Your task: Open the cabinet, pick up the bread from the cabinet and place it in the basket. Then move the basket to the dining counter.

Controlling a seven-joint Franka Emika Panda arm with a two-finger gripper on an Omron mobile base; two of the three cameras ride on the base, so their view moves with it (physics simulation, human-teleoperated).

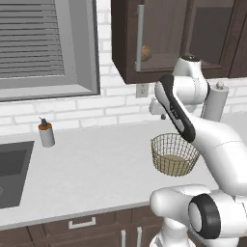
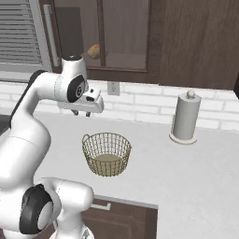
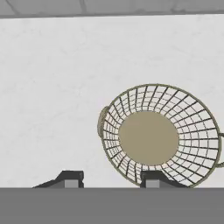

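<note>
Jaws of my gripper (image 3: 109, 181) stand spread and hold nothing, hovering above the worktop (image 1: 96, 164) beside the empty basket (image 3: 159, 136). The step in hand, I judge, is opening the cabinet (image 1: 159, 38): I would raise the hand to the vertical bar handle (image 1: 139, 36), close squarely on it, then pull along the door's arc, since the bread (image 1: 146, 53) sits behind the glass. Pale worktop, sink (image 1: 12, 169), soap dispenser (image 1: 46, 132), paper-towel holder (image 2: 186, 116), white brick wall (image 1: 96, 103), 1 shuttered window (image 1: 36, 41).
</note>
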